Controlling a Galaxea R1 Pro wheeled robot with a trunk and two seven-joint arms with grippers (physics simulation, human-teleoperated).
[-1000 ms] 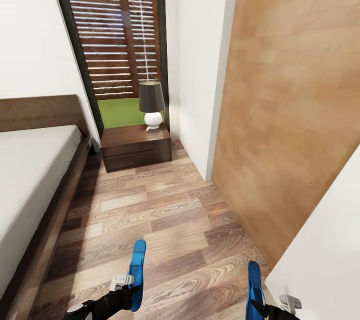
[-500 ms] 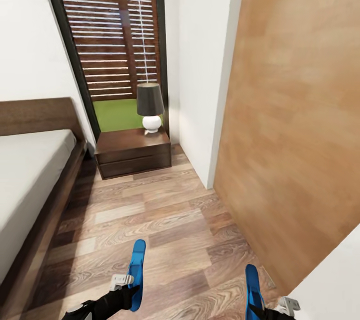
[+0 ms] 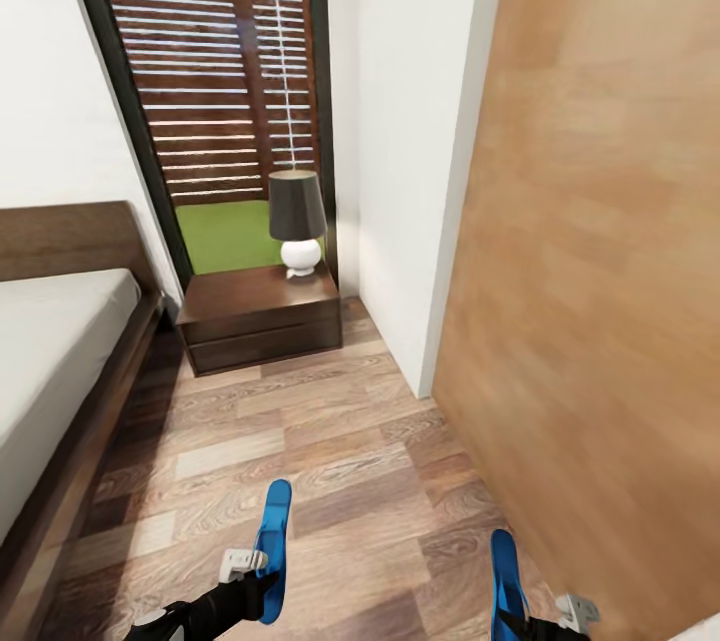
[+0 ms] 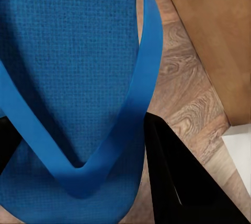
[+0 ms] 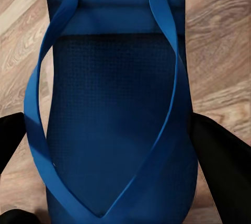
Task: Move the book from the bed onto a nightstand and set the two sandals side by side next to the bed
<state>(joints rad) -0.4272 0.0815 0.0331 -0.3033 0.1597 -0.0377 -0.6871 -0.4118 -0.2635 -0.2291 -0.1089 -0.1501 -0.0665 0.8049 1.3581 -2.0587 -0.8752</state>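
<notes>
Nearest the robot, at the bottom of the head view, the left gripper [image 3: 250, 571] has its fingers clamped on one blue sandal [image 3: 272, 549], which stands on edge above the floor, its length running away from the robot. In the left wrist view that left-hand sandal [image 4: 73, 77] shows its textured footbed and V-shaped strap, with a black finger [image 4: 178, 182] pressed against its edge. To the right, the right gripper [image 3: 545, 619] has its fingers closed on the other blue sandal [image 3: 507, 586], also held on edge and roughly parallel to the first, the two well apart. In the right wrist view this right-hand sandal [image 5: 115, 114] lies between two black fingers [image 5: 219, 166], one at each side of the sole.

Under both sandals is the wood-plank floor [image 3: 330, 441]. Along the robot's left runs the bed [image 3: 50, 361], pale grey mattress on a dark brown frame, with its flat headboard at the far end. On the right stands a large light wooden panel [image 3: 600, 271] beside a white wall [image 3: 410, 121].

Farther on, just beside the head of the bed, sits the nightstand [image 3: 262, 316], a dark two-drawer cabinet. A lamp [image 3: 297, 221] with a dark shade and white round base stands on its top. Behind it a tall dark-framed window [image 3: 215, 91] shows a slatted brown fence and grass
</notes>
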